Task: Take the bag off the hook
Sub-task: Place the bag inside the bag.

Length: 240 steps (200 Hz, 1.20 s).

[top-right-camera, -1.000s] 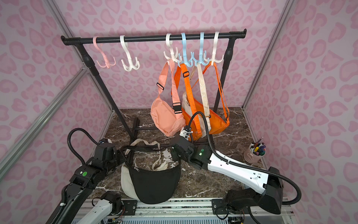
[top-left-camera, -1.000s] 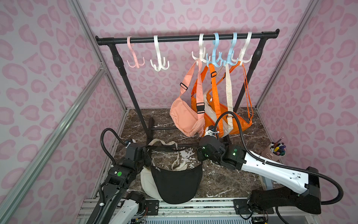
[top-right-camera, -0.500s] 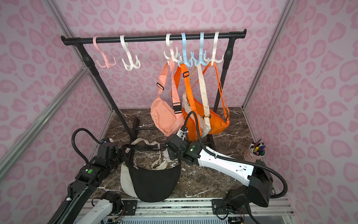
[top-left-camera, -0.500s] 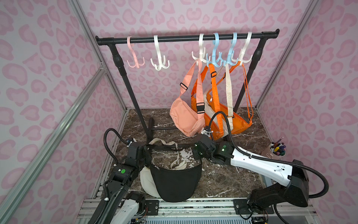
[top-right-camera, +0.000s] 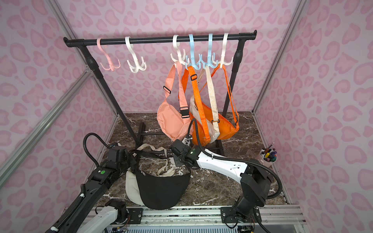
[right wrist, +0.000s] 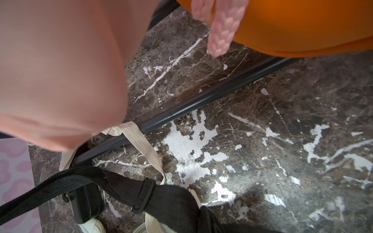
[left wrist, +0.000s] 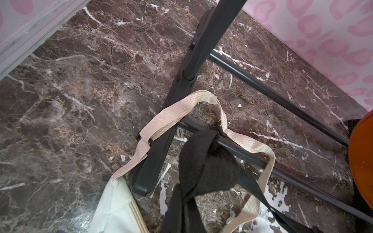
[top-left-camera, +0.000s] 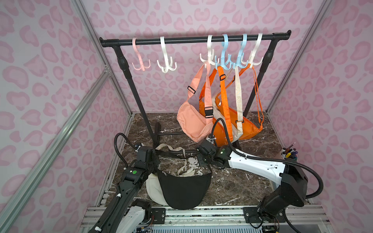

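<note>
Two grips: left end effector (top-left-camera: 154,159) and right end effector (top-left-camera: 199,157) pinch the strap (top-left-camera: 175,155) of the black bag (top-left-camera: 183,187).

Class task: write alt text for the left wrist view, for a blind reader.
A black strap bunches close to the camera, in front of a beige strap draped across the clothes rack's black foot. The beige strap runs to a cream bag lying on the brown marble tabletop.

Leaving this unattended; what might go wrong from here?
The black strap, pinched by left gripper and right gripper, crosses the cream strap; moving may drag the white bag along. The cream strap drapes over the rack foot and may snag. The right gripper sits near the pink bag; rising could bump it.
</note>
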{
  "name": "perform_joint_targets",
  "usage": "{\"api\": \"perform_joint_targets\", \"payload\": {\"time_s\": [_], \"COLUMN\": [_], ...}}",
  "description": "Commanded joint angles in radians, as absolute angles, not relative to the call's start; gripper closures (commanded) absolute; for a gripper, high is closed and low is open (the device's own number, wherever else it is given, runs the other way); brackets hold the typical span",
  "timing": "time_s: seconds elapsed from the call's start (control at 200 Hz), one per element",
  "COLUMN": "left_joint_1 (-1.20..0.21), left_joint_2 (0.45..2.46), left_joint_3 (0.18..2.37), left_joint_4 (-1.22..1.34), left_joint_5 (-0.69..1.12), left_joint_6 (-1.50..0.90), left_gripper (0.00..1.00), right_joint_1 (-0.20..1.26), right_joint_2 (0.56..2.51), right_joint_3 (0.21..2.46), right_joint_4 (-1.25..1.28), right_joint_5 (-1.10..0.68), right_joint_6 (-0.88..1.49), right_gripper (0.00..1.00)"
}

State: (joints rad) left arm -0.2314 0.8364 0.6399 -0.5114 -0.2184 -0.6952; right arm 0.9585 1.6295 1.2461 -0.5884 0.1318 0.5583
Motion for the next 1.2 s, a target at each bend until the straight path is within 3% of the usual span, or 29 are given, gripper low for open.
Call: {"api": "perform_joint_targets", "payload": {"time_s": [0.0,0.225,0.345,0.44,0.53,0.575,0.85,1.0,1.195], "left_joint_1": [-0.230,-0.225,-0.220,-0.215,-0.212,-0.212,-0.210,-0.211,-0.209], "left_joint_2": [0.864,0.937,0.936,0.934,0.935,0.936,0.915,0.901,0.883], "left_joint_3": [0.640,0.634,0.621,0.620,0.630,0.636,0.647,0.661,0.687], "left_joint_4": [-0.436,-0.433,-0.424,-0.427,-0.439,-0.449,-0.479,-0.503,-0.528], "left_joint_5": [-0.202,-0.190,-0.188,-0.187,-0.187,-0.193,-0.223,-0.246,-0.256], "left_joint_6": [-0.677,-0.681,-0.686,-0.690,-0.696,-0.699,-0.700,-0.699,-0.688], "left_gripper": [0.97,0.95,0.87,0.65,0.33,0.25,0.18,0.03,0.02], "right_joint_1": [0.942,0.923,0.920,0.917,0.916,0.917,0.918,0.920,0.933], "right_joint_2": [1.642,1.669,1.687,1.704,1.721,1.724,1.696,1.665,1.615], "right_joint_3": [1.231,1.219,1.212,1.216,1.231,1.236,1.239,1.230,1.215], "right_joint_4": [-0.567,-0.566,-0.568,-0.576,-0.590,-0.594,-0.615,-0.615,-0.578], "right_joint_5": [0.122,0.111,0.099,0.093,0.092,0.090,0.121,0.139,0.148], "right_joint_6": [0.583,0.581,0.585,0.591,0.594,0.595,0.603,0.602,0.581], "right_gripper": [1.00,1.00,1.00,0.94,0.82,0.76,0.50,0.47,0.48]}}
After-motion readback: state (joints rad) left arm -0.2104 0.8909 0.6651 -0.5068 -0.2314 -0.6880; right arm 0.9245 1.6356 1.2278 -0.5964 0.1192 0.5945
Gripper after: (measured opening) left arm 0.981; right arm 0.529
